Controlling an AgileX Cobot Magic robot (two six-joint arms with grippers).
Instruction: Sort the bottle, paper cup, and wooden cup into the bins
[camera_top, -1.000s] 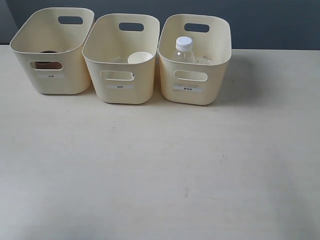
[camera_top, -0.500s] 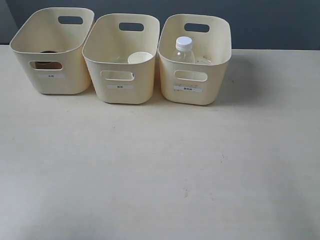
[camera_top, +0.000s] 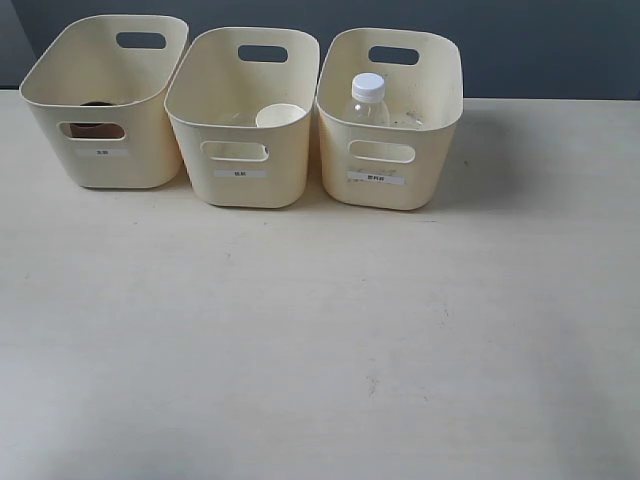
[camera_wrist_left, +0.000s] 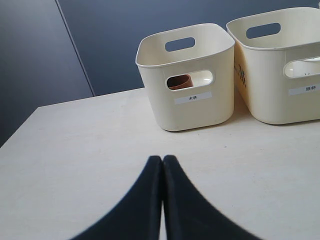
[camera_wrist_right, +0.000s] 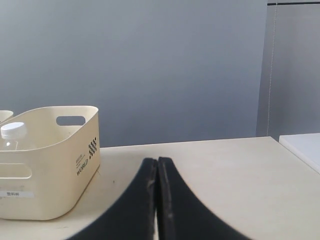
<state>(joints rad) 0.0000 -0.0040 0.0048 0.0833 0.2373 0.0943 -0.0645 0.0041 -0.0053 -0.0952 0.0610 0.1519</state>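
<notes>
Three cream-yellow bins stand in a row at the back of the table. The left bin (camera_top: 105, 150) holds the reddish-brown wooden cup (camera_top: 92, 128), seen through its handle cut-out and also in the left wrist view (camera_wrist_left: 178, 81). Inside the middle bin (camera_top: 243, 160) stands the white paper cup (camera_top: 280, 116). The clear bottle (camera_top: 366, 100) with its white cap stands in the right bin (camera_top: 388, 170); its cap also shows in the right wrist view (camera_wrist_right: 14, 131). Neither arm appears in the exterior view. My left gripper (camera_wrist_left: 162, 159) and right gripper (camera_wrist_right: 157, 161) are both shut on nothing, well short of the bins.
The pale table (camera_top: 320, 340) stretches from the bins toward the front. A dark blue-grey wall (camera_top: 540, 45) rises behind the bins. In the right wrist view the table's far edge (camera_wrist_right: 200, 142) meets the wall, with a white surface (camera_wrist_right: 305, 147) beyond the table's corner.
</notes>
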